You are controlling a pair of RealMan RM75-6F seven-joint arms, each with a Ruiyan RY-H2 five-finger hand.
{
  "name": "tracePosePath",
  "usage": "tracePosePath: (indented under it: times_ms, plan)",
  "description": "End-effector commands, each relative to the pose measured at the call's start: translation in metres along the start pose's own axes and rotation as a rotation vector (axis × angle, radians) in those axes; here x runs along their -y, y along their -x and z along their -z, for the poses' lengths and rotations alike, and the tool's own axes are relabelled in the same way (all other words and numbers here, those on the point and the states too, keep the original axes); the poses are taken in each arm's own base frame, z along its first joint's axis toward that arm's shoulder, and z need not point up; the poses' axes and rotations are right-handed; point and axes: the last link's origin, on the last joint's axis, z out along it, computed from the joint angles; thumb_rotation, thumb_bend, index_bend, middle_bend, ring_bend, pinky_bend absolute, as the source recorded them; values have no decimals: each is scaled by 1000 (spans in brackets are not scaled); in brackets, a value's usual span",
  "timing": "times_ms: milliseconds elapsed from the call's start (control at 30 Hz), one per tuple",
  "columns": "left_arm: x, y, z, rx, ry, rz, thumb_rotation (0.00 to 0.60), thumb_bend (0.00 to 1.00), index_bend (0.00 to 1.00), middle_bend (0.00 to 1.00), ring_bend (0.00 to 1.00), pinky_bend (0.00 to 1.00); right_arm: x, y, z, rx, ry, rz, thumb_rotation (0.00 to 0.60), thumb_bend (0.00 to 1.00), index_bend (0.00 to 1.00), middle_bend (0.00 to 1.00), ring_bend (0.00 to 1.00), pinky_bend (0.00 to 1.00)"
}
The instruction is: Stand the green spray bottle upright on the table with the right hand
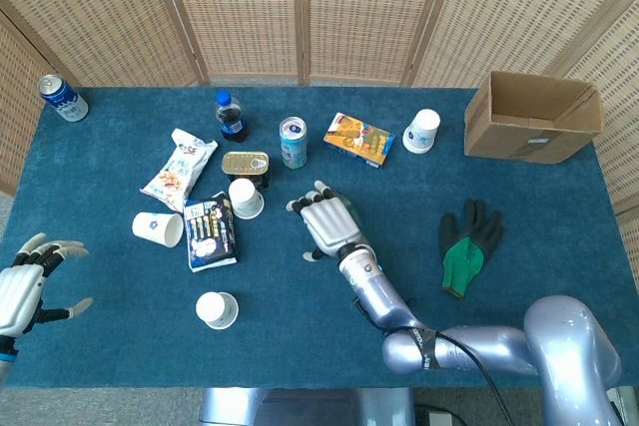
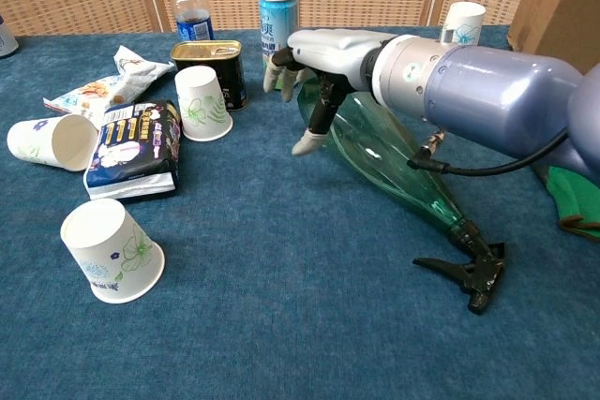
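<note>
your right hand (image 2: 323, 58) is spread palm-down over the wide end of the green spray bottle (image 2: 394, 161), thumb down beside it, gripping nothing. the bottle lies on its side on the blue table (image 2: 281, 306), black trigger (image 2: 473, 274) pointing toward the chest camera. no label text is legible. just beyond the fingers stand a light blue can (image 2: 278, 14), a black tin with a gold lid (image 2: 207, 55) and a paper cup (image 2: 202, 103). your left hand (image 1: 25, 286) hangs open at the table's left edge
</note>
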Motion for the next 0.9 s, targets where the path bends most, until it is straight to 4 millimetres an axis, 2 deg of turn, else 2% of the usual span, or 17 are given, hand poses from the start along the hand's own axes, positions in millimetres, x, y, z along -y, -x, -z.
tracePosePath:
  times_ms: [33,233,467,700,800,900]
  plan:
    - [-1,1,0,2,4,1,598,183,297,279,217,51,11,-5,9,9,-45,-32,600,133,234,313,190,106]
    - [-1,2,0,3,5,3,597,182,297,279,218,50,22,1,23,56,-92,-27,600,130,233,313,207,106]
    - [0,1,2,2,5,3,597,182,297,279,217,50,24,15,27,110,-92,8,600,126,229,313,206,106]
    - [2,2,4,2,0,6,598,183,297,279,217,50,13,15,20,100,-39,36,600,125,230,313,206,106]
    - [1,2,3,1,8,5,595,183,296,279,217,50,-5,10,12,65,33,89,600,122,229,313,206,106]
    - [0,2,3,-1,12,5,596,182,297,279,217,50,-12,8,9,54,67,106,600,119,228,313,206,106]
